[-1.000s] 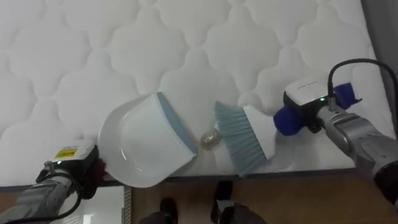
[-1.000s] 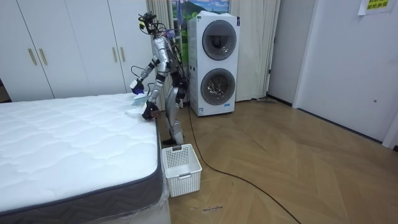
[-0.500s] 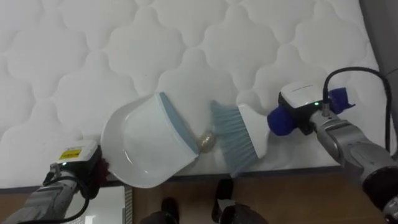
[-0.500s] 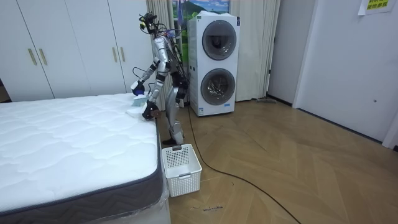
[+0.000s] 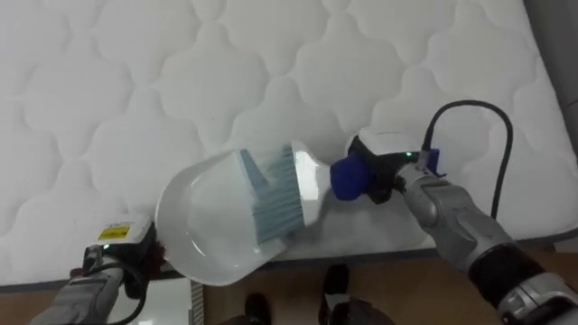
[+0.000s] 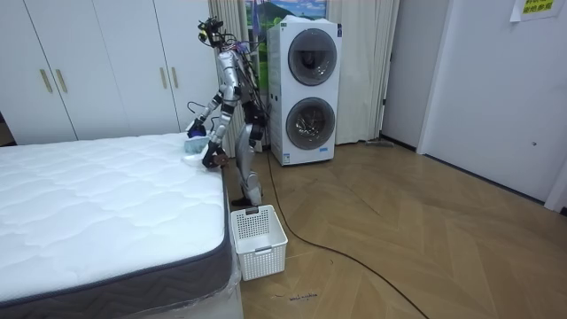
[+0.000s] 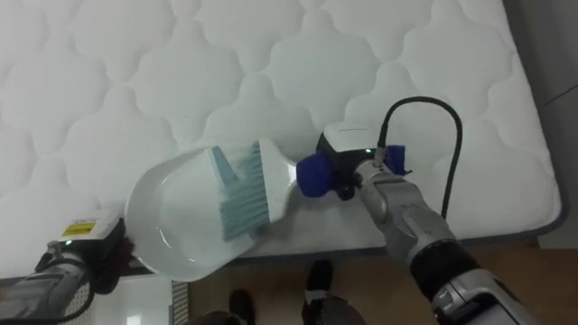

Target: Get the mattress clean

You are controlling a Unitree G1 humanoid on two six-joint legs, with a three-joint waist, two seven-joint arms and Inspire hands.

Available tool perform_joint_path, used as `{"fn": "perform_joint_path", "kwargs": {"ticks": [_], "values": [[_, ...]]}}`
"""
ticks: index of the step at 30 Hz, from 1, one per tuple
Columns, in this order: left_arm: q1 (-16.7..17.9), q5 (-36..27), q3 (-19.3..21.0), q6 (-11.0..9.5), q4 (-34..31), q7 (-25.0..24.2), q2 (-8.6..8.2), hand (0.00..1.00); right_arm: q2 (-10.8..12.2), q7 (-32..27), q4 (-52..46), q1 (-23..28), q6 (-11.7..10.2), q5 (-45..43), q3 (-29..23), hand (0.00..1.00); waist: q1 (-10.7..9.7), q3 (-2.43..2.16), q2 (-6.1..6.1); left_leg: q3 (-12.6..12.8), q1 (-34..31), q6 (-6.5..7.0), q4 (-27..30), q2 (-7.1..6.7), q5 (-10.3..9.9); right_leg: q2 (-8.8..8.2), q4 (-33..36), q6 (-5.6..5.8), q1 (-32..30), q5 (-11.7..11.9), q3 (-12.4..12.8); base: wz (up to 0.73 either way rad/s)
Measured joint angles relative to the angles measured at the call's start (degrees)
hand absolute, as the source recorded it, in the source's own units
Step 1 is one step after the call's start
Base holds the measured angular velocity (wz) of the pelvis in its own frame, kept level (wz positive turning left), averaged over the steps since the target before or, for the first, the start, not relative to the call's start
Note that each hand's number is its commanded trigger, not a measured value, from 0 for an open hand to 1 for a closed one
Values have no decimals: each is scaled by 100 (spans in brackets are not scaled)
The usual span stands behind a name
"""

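- Left eye view: brush (image 5: 275,197) bristles lie inside dustpan (image 5: 199,244).
- Right hand (image 5: 390,164), right of dustpan, clenched round brush handle.
- Left hand (image 5: 117,246) at dustpan's left; grip indeterminate.

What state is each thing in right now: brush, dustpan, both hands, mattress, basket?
brush: bristles inside the dustpan
dustpan: at the mattress edge, facing the brush
right hand: curled round the brush handle
left hand: behind the dustpan
mattress: bare
basket: upright, looks empty

dustpan (image 5: 203,230) on mattress (image 5: 135,90) edge | brush (image 5: 275,194) over dustpan mouth | basket (image 6: 259,241) on floor beside mattress
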Motion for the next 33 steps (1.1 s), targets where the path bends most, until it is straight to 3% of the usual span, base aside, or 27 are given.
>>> {"fn": "perform_joint_path", "kwargs": {"ticks": [10,14,21,33], "values": [[-57,1,-90,51,337,387,-170,100,311,321,-70,-5,135,202,98,100,-9,5,-9,42,-2,15,118,3,-17,-80,121,-7,-19,-35,-10,1],[-57,10,-113,53,520,476,-274,100,602,429,-70,-19,125,272,98,100,8,17,7,56,-1,35,170,10,-35,-84,162,-9,-11,-36,-25,0],[-60,105,-130,55,596,513,-428,100,865,734,-70,-18,109,878,205,100,183,50,60,51,-6,43,196,14,-55,-104,204,-4,-16,-59,-27,0],[-69,94,-141,46,808,761,-578,100,872,1031,-178,-21,98,1281,195,100,183,68,122,10,-4,48,168,-58,-57,-182,340,13,-67,-169,-43,2]]}}
